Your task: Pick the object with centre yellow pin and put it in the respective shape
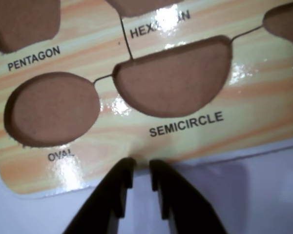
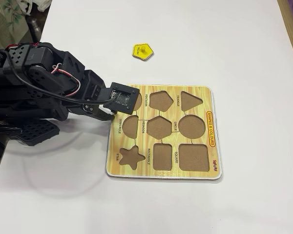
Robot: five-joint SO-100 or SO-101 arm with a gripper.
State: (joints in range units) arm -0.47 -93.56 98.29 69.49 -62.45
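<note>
A yellow flat piece [image 2: 142,50] with a yellow centre pin lies alone on the white table, above the board in the fixed view. It is out of the wrist view. The wooden shape board [image 2: 211,100] has several empty cutouts. In the wrist view my gripper [image 1: 142,163] hovers at the board's edge [image 1: 263,97], just below the semicircle cutout [image 1: 173,78] and right of the oval cutout [image 1: 51,109]. Its black jaws stand nearly closed with a narrow gap and hold nothing. In the fixed view the fingertips show just below the wrist camera box [image 2: 123,97].
The black arm [image 2: 44,73] fills the left of the fixed view. The pentagon cutout [image 1: 24,22] shows at the wrist view's top left. The white table [image 2: 234,39] runs to a wooden edge at the far right.
</note>
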